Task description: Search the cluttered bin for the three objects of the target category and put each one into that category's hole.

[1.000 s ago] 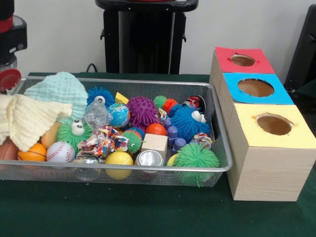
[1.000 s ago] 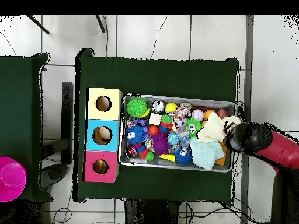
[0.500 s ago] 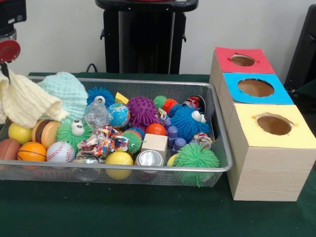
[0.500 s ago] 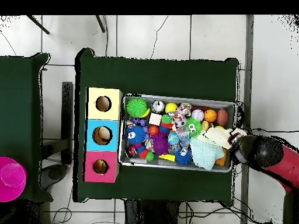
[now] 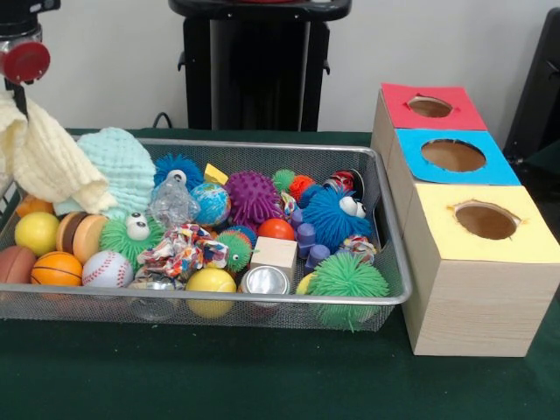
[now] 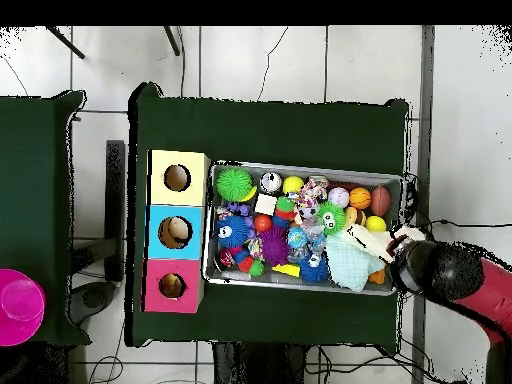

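Note:
My gripper [image 5: 14,94] hangs above the bin's left end, shut on a pale yellow cloth [image 5: 45,157] that droops from it over the bin's edge. In the overhead view the gripper [image 6: 399,247] is at the bin's right end with the yellow cloth [image 6: 366,243] trailing inward. Beneath the cloth lie a yellow ball [image 5: 37,233], a burger toy [image 5: 82,234], a small basketball [image 5: 57,269], a baseball [image 5: 107,269] and a brown ball [image 5: 12,262]. Three boxes stand to the right, with a red-topped hole [image 5: 430,107], a blue-topped hole [image 5: 452,155] and a yellow-topped hole [image 5: 486,220].
The wire bin [image 5: 219,300] also holds a mint cloth [image 5: 118,166], a globe ball [image 5: 210,202], a purple spiky ball [image 5: 252,198], a blue furry toy [image 5: 332,215], a green spiky ball [image 5: 347,278], a wooden block [image 5: 275,254], a can [image 5: 264,280] and a rope toy [image 5: 179,249].
The gripper rose and drew the yellow cloth up off the balls toward the bin's end. The yellow ball and burger toy became uncovered.

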Robot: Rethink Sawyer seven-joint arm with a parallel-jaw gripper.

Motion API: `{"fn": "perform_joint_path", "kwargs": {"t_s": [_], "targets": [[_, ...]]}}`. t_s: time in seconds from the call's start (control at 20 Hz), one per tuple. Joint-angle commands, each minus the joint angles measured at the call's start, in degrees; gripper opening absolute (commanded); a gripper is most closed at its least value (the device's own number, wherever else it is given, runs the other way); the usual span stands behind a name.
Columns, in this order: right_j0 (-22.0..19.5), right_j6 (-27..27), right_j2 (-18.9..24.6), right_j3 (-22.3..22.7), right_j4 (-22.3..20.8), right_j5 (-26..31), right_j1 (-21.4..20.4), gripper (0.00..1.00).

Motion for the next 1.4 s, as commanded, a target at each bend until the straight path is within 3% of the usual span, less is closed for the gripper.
{"fn": "perform_joint_path", "kwargs": {"t_s": [0.05,0.4,0.65,0.9,1.4], "targets": [[-0.8,-12.2,6.4,8.2,-2.2,3.9,-3.9,0.00],[-0.5,-10.6,6.3,11.0,-1.3,6.2,-7.0,0.00],[0.1,-10.7,5.9,13.4,0.7,11.3,-12.2,0.00],[-0.5,-10.3,6.3,16.3,1.6,10.4,-15.2,0.00],[-1.0,-9.0,7.3,17.2,1.9,9.1,-14.6,0.00]]}}
